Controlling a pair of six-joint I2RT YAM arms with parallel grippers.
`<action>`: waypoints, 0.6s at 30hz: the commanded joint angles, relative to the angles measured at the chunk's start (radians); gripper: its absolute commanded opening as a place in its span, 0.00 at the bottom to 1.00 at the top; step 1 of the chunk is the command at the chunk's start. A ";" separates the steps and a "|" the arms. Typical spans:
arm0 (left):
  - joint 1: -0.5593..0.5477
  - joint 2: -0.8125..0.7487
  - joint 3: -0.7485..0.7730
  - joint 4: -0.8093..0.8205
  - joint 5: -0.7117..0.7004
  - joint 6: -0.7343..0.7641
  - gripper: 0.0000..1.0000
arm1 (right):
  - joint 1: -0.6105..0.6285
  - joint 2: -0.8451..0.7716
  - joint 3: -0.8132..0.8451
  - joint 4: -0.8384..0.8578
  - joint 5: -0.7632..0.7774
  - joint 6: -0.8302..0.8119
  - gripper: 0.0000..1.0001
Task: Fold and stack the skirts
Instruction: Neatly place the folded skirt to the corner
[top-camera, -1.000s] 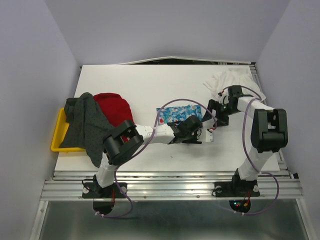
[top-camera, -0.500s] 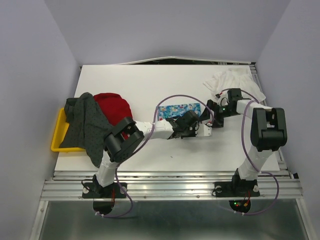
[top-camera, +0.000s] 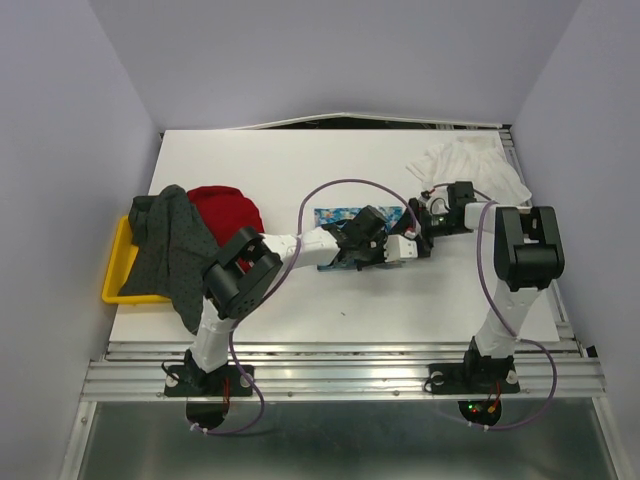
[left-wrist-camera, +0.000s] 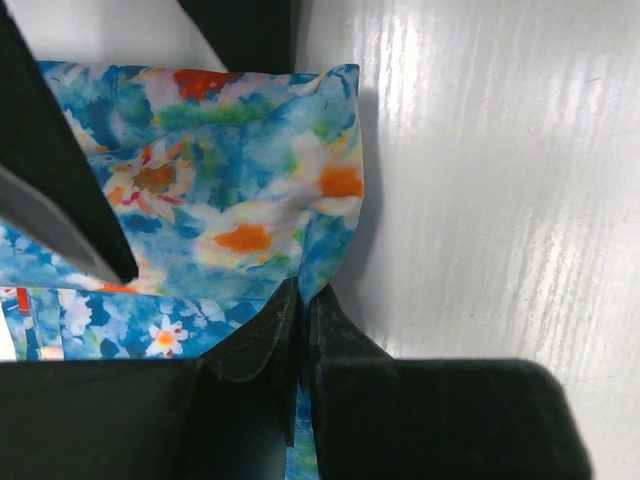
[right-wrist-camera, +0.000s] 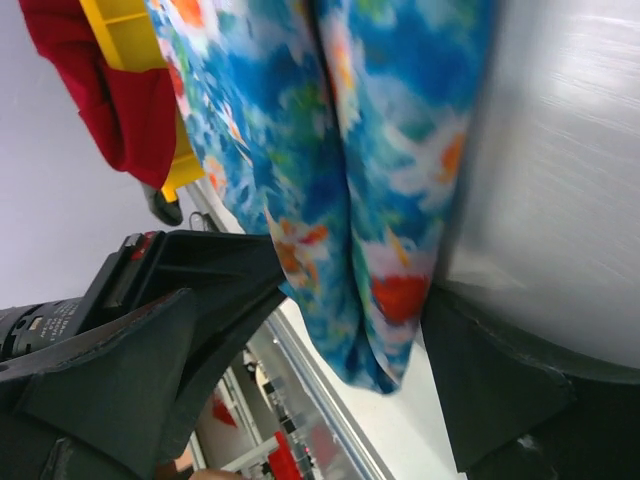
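Observation:
The blue flower-print skirt (top-camera: 338, 215) lies folded at mid-table. My left gripper (top-camera: 395, 241) is shut on its right edge; in the left wrist view the jaws (left-wrist-camera: 302, 300) pinch the cloth (left-wrist-camera: 230, 190). My right gripper (top-camera: 418, 222) is at the same edge, open, with a corner of the cloth (right-wrist-camera: 400, 150) hanging between its fingers (right-wrist-camera: 355, 300). The white skirt (top-camera: 465, 165) lies crumpled at the far right. The red skirt (top-camera: 228, 212) and the dark grey dotted skirt (top-camera: 175, 250) lie heaped at the left.
A yellow plastic tray (top-camera: 118, 265) sits at the table's left edge, partly under the grey and red skirts; it also shows in the right wrist view (right-wrist-camera: 125, 25). Purple cables loop above both arms. A metal rail runs along the near edge.
The right gripper has moved slightly leftward; the left gripper has barely moved. More of the blue skirt now shows, below the left arm.

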 joint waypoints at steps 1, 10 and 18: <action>0.009 -0.092 0.045 -0.010 0.096 -0.021 0.00 | 0.042 0.090 -0.016 0.077 0.084 0.000 0.99; 0.039 -0.104 0.071 -0.016 0.165 -0.027 0.00 | 0.088 0.156 -0.038 0.171 0.070 0.023 0.97; 0.040 -0.092 0.078 -0.016 0.157 -0.037 0.00 | 0.113 0.137 -0.019 0.191 0.192 0.047 0.68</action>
